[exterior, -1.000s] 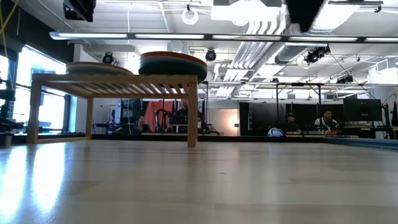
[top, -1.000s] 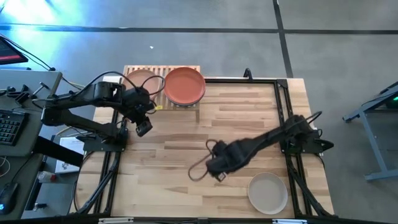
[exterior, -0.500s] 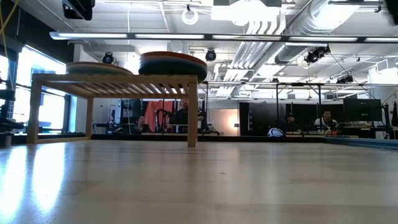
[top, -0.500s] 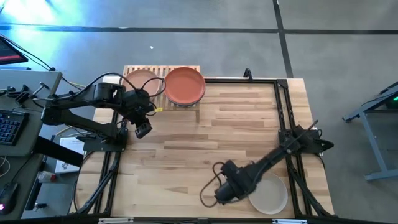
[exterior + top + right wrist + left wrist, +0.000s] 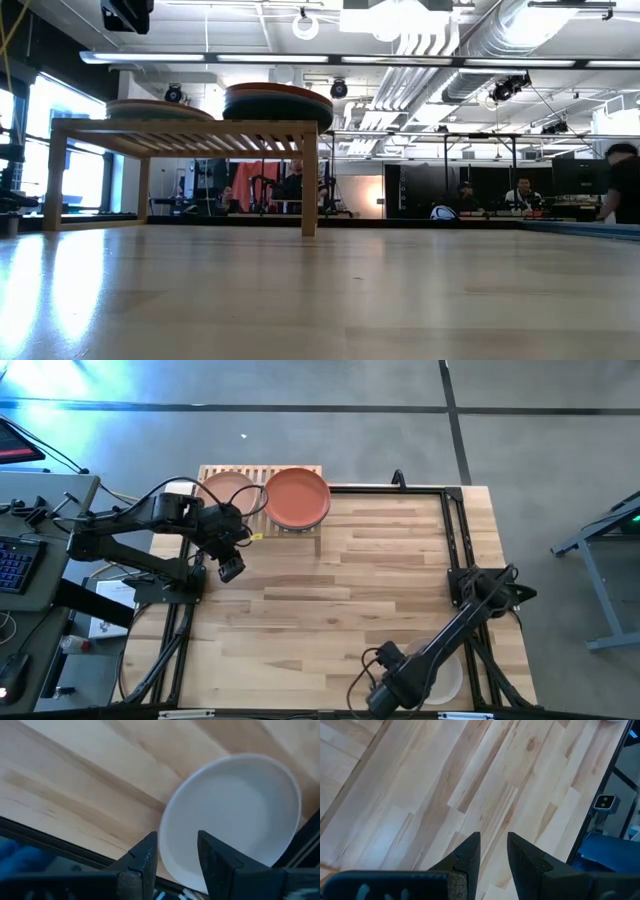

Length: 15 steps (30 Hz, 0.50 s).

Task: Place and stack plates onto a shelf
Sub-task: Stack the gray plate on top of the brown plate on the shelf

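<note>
So we're down to the last loose one: the beige plate (image 5: 440, 678) sits flat on the worktop (image 5: 380, 580) at its near right corner, mostly hidden under the right arm in the high view. The right wrist view shows it much better (image 5: 235, 820), empty and right by the worktop's edge.

Our right gripper (image 5: 385, 695) hovers just beside that plate's rim, on the side toward the middle of the worktop. Its jaws are parted with nothing between them, and the gap lines up roughly with the rim. We'd say this is the reach-and-grab step for the final plate.

Everything else is already up on the shelf (image 5: 260, 500) at the far left corner. There's a stack topped by a terracotta red plate (image 5: 297, 497), and next to it a peach-topped one (image 5: 226, 488) that's partly covered by the left arm. From the low view the terracotta stack (image 5: 278, 100) is clearly the taller of the two.

Our left gripper (image 5: 231, 568) just waits over bare wood near the shelf, fingers (image 5: 468, 857) a little apart, holding nothing.

Next move as we see it: drop the right gripper so one finger slides under the rim, pinch, lift, then carry it clear across to the shelf. The shorter peach stack looks like the safer landing spot.
</note>
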Each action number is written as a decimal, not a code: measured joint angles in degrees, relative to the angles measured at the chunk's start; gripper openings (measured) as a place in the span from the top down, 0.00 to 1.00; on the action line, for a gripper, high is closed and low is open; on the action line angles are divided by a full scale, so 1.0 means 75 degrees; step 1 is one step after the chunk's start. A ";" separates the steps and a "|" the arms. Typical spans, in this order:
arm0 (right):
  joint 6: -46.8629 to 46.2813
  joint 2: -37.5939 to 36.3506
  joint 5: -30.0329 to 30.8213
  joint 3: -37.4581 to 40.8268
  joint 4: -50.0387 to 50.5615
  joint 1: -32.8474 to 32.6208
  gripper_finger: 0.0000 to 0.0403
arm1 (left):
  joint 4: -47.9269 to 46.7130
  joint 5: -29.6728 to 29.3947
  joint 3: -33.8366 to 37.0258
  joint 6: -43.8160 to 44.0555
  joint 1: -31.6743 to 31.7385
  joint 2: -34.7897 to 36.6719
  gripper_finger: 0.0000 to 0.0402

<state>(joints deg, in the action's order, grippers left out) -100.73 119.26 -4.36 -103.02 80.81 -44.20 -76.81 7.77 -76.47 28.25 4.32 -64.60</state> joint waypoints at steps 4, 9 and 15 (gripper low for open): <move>-0.0063 0.0000 -0.0296 0.0609 -0.0657 -0.0102 0.71 | -0.0007 0.0000 0.0000 0.0000 0.0000 0.0000 0.79; -0.0134 0.0001 -0.0610 0.1165 -0.1575 -0.0114 0.71 | -0.0007 -0.0003 0.0000 0.0000 0.0000 0.0000 0.79; -0.0170 0.0000 -0.0710 0.1694 -0.2259 -0.0114 0.71 | -0.0006 -0.0003 0.0000 0.0000 0.0000 0.0000 0.79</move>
<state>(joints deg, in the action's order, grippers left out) -102.01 119.26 -9.69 -90.32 63.87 -45.06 -76.86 7.75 -76.47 28.25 4.32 -64.60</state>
